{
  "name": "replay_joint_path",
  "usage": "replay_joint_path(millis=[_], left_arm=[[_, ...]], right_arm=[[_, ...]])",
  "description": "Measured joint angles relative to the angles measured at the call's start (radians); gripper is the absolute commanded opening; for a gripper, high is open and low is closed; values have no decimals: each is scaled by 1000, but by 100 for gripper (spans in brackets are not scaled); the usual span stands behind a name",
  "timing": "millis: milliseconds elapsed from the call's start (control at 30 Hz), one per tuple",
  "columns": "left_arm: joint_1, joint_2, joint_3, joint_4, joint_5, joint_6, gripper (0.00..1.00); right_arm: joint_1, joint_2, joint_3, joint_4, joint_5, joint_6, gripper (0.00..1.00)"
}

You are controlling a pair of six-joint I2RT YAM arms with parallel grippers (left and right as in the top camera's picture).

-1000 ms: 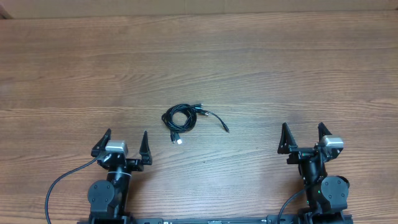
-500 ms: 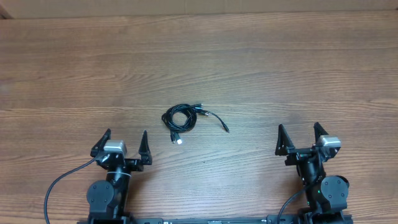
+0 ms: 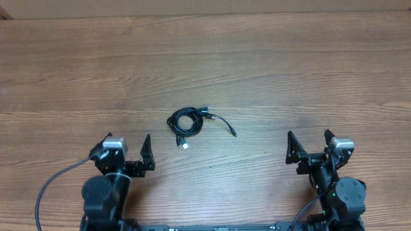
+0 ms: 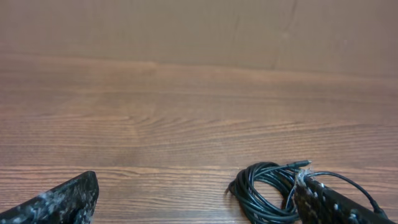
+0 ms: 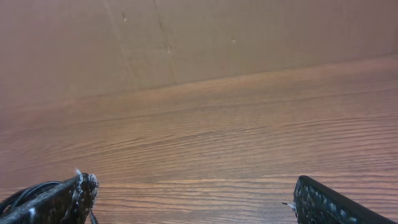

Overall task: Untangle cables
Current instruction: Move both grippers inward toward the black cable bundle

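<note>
**Arms shift, bundle untouched**

Our left gripper (image 3: 125,145) has swung slightly leftward and the right gripper (image 3: 308,138) has barely moved. Both are spread wide and hold nothing. The tangle of thin black cables (image 3: 188,122) has not moved, so we judge untangling unstarted. It lies ahead of the left fingers (image 3: 148,145), off to their right. Its long tail runs toward the right fingers (image 3: 290,145).

Overhead above, wrists low; common cables (image 3: 186,123).

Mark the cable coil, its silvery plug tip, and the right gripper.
cable coil (image 3: 173,122): overhead view, left arc of the loops.
silvery plug tip (image 3: 185,145): overhead view, on the plug end.
right gripper (image 3: 308,136): overhead view, midway between its open fingertips.
</note>
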Motion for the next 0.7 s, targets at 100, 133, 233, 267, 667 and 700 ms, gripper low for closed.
replay_joint_path(millis=[100,133,233,267,667,700], left_arm=[[0,100,67,-31,16,0,99],[0,132,90,-42,20,0,99],[0,250,190,-120,31,0,100],[0,283,221,-143,35,0,100],[0,670,629,-462,136,-1,99],[0,700,663,-505,140,-1,99]], right_arm=[[0,38,51,-35,-16,0,100],[0,49,64,-40,-22,1,100],[0,101,128,-93,-39,1,100],[0,120,149,-109,-42,1,100],[0,458,444,-325,-59,42,100],[0,492,474,-358,-59,46,100]])
